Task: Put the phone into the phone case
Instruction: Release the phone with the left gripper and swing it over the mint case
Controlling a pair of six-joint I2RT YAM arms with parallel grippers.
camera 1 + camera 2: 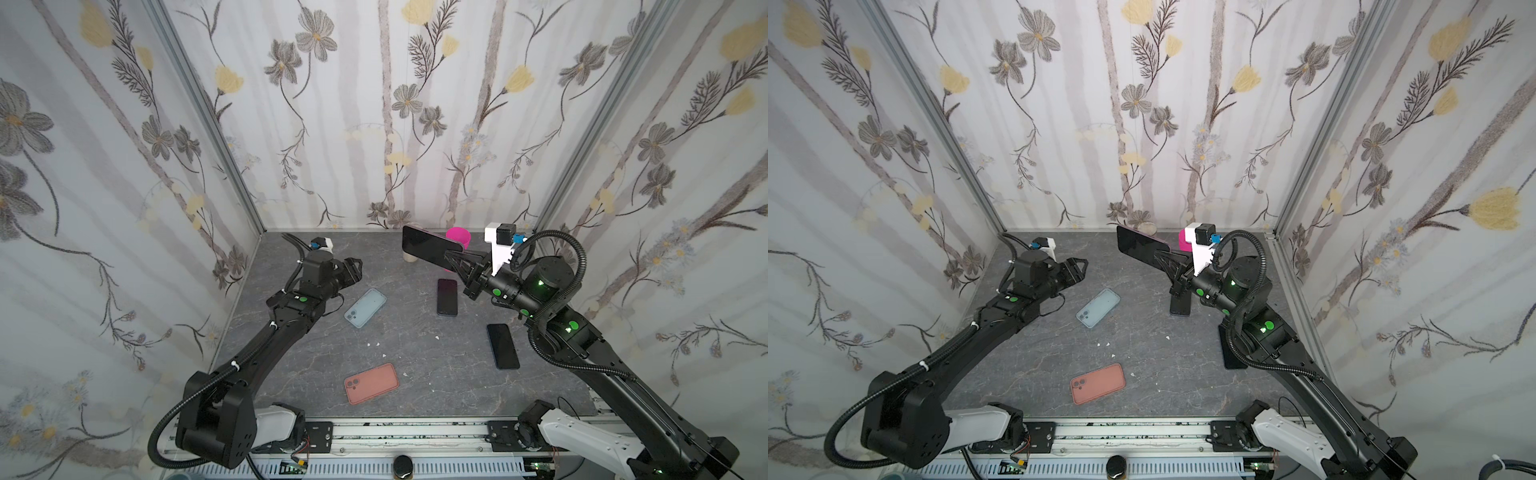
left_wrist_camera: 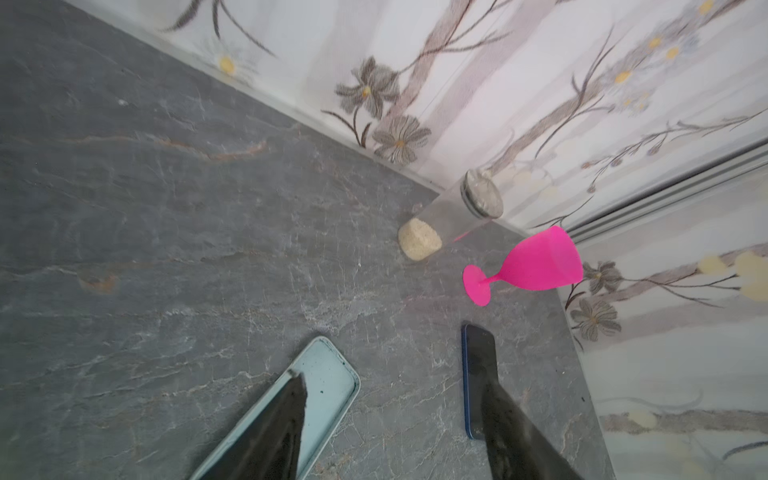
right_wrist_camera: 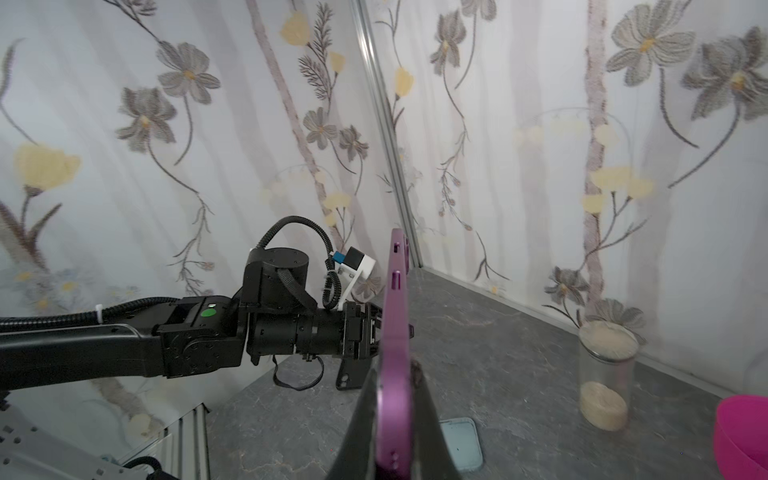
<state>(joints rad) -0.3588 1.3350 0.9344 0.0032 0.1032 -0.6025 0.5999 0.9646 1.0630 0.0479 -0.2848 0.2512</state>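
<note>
right gripper (image 1: 454, 257): clenched on the purple phone (image 1: 419, 244), held off the surface (image 1: 415, 357)
left gripper (image 1: 356, 269): released, empty
blue case (image 1: 365, 308): flat, just beside left gripper

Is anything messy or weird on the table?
Yes. Little white crumbs lie scattered on the grey table, between the light blue case and the orange-pink case. They look like stray litter. Nothing else looks spilled, tipped or broken.
</note>
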